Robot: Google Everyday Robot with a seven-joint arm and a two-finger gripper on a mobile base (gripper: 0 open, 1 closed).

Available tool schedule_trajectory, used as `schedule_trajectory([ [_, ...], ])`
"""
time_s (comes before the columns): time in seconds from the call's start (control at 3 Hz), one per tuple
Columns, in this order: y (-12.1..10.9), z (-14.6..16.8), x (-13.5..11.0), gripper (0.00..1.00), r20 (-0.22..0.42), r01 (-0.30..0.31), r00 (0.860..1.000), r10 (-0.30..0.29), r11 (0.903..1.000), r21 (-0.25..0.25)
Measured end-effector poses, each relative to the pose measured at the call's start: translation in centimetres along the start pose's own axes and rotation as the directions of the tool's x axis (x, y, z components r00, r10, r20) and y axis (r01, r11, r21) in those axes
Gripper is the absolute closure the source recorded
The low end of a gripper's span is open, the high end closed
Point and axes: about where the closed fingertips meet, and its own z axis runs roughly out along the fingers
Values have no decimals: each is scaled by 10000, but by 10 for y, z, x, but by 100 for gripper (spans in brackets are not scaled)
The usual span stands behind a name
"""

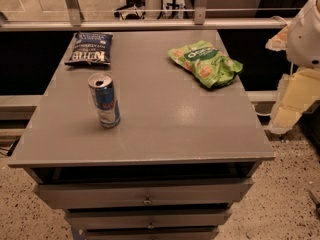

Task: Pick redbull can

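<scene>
Holding gripper off table's right edge, well apart from can at near left; not showing open or closed; reaching, grasping, lifting remaining.

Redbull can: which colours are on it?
The redbull can is blue and silver, red logo; camera view. The gripper is right of the table.
</scene>
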Motion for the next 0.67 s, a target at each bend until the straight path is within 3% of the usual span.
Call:
schedule_trajectory([
  [0.33,0,0,0,0,1,0,10000,0,10000,2],
  [0.67,9,22,-25,0,1187,177,9929,-121,9988,-461],
])
